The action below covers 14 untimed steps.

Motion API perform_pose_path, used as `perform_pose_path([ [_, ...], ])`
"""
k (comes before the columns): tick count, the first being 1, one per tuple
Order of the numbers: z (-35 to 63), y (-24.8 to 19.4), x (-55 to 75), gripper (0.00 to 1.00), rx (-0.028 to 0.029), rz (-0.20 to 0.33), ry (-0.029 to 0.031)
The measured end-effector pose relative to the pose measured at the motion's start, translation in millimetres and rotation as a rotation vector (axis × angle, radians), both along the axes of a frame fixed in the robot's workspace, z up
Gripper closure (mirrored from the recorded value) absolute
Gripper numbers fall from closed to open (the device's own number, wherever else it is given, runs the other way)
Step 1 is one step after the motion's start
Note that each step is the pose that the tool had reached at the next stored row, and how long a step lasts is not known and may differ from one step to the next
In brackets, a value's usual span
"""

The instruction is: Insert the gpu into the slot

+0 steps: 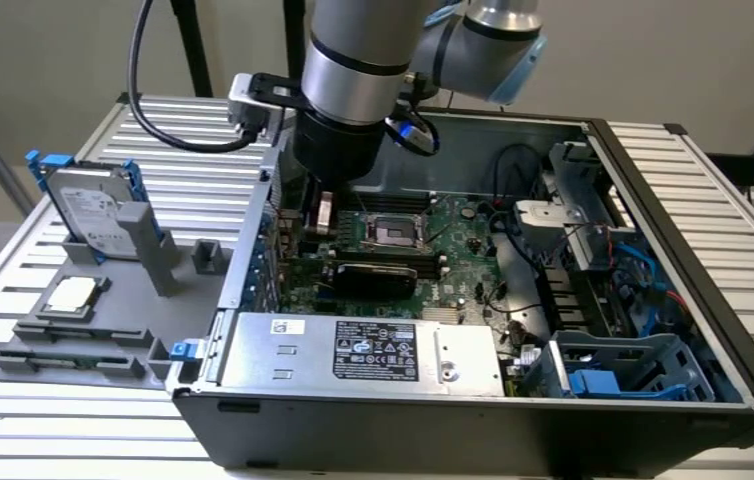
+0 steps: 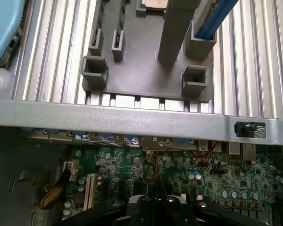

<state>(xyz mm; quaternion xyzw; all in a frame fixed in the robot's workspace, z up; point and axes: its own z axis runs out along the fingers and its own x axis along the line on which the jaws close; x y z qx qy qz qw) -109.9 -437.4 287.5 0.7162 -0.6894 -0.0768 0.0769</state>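
The gripper (image 1: 328,226), closed, is hovering over the motherboard (image 1: 468,228), the gpu (image 1: 374,276) lying lengthwise just beside it.

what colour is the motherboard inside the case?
The motherboard is green, dotted with small silver and black components. It shows best in the wrist view.

Directly under gripper (image 2: 152,195): green motherboard (image 2: 217,183), dense with small components. White connector (image 2: 90,190) stands on the board off to one side of gripper, with a braided yellow cable (image 2: 53,197) farther out on that side. Ahead of gripper, grey case wall (image 2: 132,123) runs across, a black latch (image 2: 248,128) on it. Beyond the wall, grey holder (image 2: 141,66) sits on slatted table (image 2: 254,70), with square sockets along its near edge. Blue strip (image 2: 217,19) leans beside its post.
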Motion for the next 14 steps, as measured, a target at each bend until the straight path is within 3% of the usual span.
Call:
perform_pose_path([
  [4,0.0,0.0,-2.6,0.89,-0.0111,0.006,0.0325],
  [7,0.5,0.0,-3.8,0.89,-0.0141,0.007,0.0494],
  [9,1.7,0.0,-4.2,0.89,-0.014,0.007,0.0582],
  [14,4.9,0.0,-4.5,0.89,-0.014,0.007,0.0725],
])
